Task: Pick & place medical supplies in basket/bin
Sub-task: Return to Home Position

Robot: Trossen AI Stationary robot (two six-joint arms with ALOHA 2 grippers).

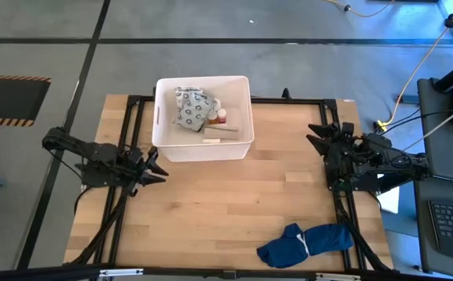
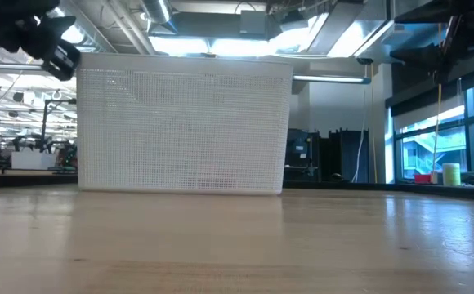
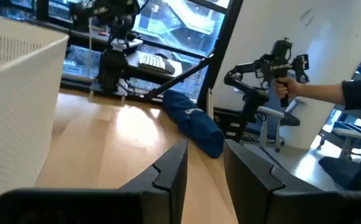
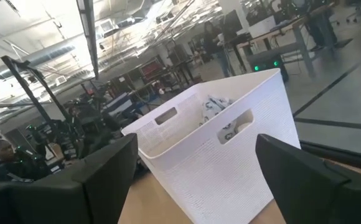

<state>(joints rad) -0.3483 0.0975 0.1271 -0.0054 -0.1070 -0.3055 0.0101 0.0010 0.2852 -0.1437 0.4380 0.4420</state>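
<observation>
Medical supplies (image 1: 195,109) sit piled in the white bin (image 1: 203,151) at the table's far edge, its long side running across, left gripper (image 1: 157,165) near its front corner, right gripper (image 1: 314,135) farther off, both jaws parted and empty.

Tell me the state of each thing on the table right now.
white bin, upright, loaded
printed packets, crumpled, inside the bin
red bottle, inside the bin beside the packets
blue cloth bundle, bunched up, outside the bin
left gripper, slightly open, empty, clear of the bin
right gripper, open, empty, clear of the bin
</observation>
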